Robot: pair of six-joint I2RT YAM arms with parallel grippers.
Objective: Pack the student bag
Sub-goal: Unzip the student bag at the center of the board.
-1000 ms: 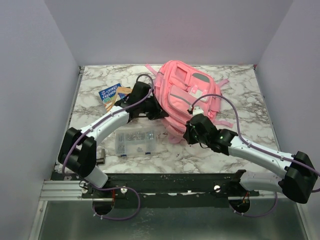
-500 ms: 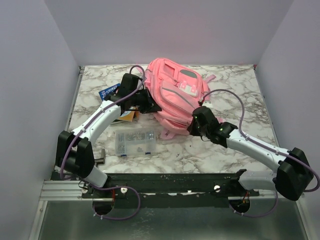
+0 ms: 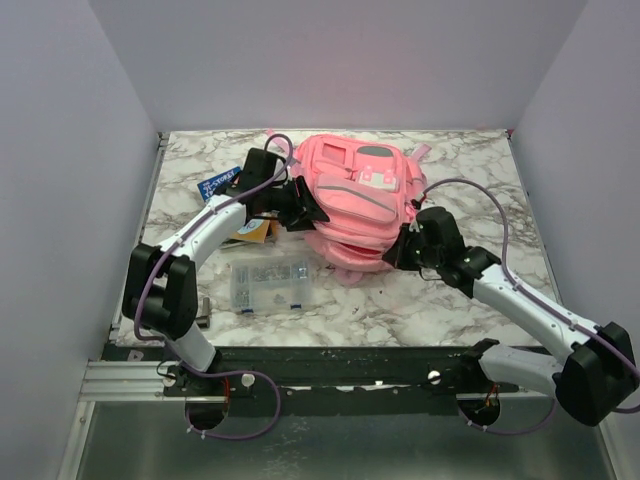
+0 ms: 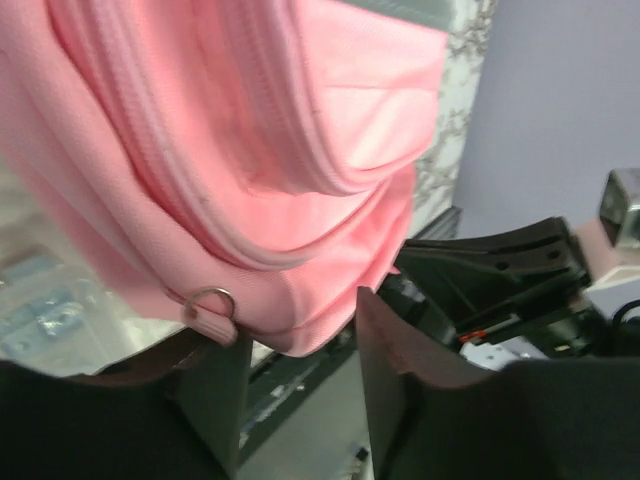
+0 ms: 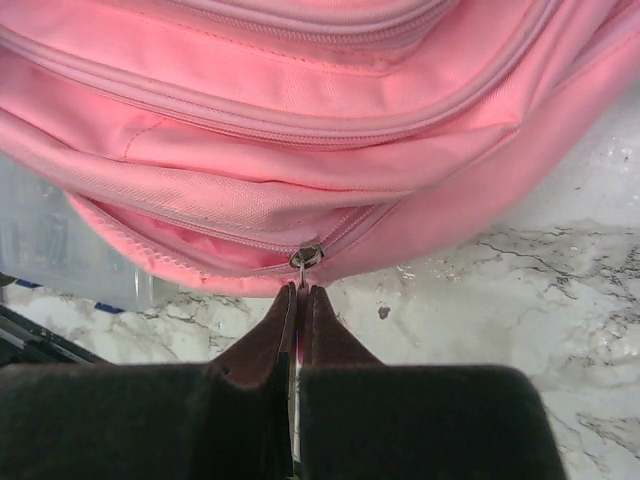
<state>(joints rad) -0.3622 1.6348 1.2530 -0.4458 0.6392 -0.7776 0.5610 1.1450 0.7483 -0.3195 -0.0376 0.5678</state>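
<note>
The student bag [image 3: 355, 200], a large pink backpack, lies at the table's middle back with its front pockets up. My left gripper [image 3: 306, 207] is at its left side. In the left wrist view the fingertips [image 4: 225, 350] are apart at the bag's edge [image 4: 300, 320] beside a small metal ring [image 4: 210, 300]. My right gripper [image 3: 398, 252] is at the bag's near right side. In the right wrist view it [image 5: 300, 292] is shut on the zipper pull [image 5: 305, 257], and the zip stands open to the left of the slider.
A clear plastic compartment box [image 3: 268, 283] lies in front of the bag on the left. A blue book [image 3: 218, 184] and an orange-brown item [image 3: 255, 230] lie under my left arm. The marble table [image 3: 480, 190] has walls on three sides.
The bag has turned and shifted so its front pockets face up and square. My right gripper has moved right and back with the zipper pull. My left gripper stayed at the bag's left edge.
</note>
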